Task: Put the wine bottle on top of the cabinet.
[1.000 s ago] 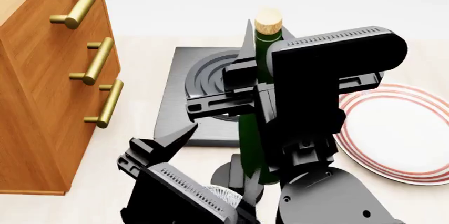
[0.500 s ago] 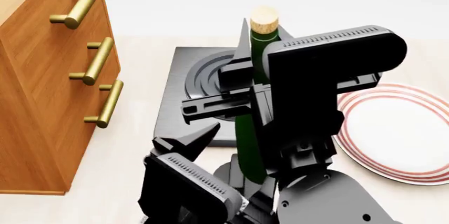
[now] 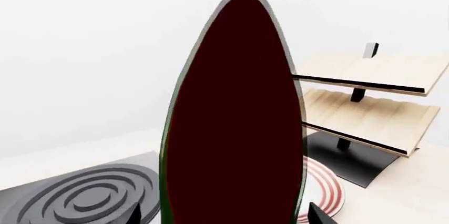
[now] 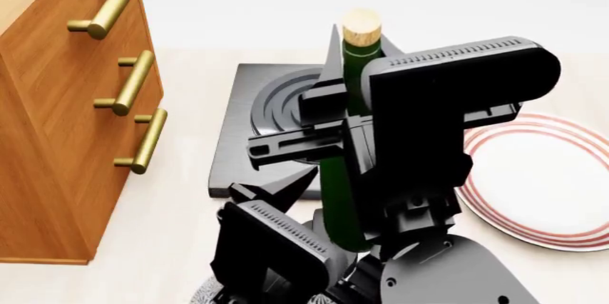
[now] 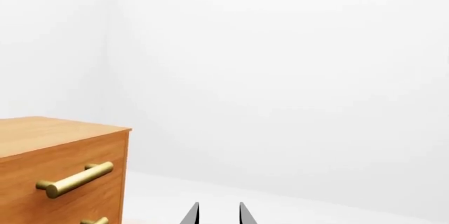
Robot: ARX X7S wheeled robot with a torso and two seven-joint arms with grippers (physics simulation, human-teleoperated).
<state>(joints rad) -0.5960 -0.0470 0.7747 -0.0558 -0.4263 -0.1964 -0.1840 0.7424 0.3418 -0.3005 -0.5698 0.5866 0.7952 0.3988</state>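
Note:
The wine bottle (image 4: 341,175), dark green with a tan cork, stands upright in the middle of the head view. My right gripper (image 4: 350,58) is shut on its upper part, with one finger showing left of the neck. In the right wrist view only the two fingertips (image 5: 193,214) show, a narrow gap between them. My left gripper (image 3: 224,216) is open and straddles the bottle's body (image 3: 235,129), which fills that view. In the head view it (image 4: 309,198) sits low beside the bottle. The orange-brown cabinet (image 4: 57,140) stands at the left, its top (image 5: 42,129) bare.
A black square slab with raised rings (image 4: 271,104) lies behind the bottle. A white plate with red rings (image 4: 543,175) lies to the right. A pale slanted wooden rack on a black base (image 3: 365,103) stands beyond the plate.
My left gripper has moved in from the lower left and now straddles the bottle's lower body. The bottle and my right arm have shifted only slightly.

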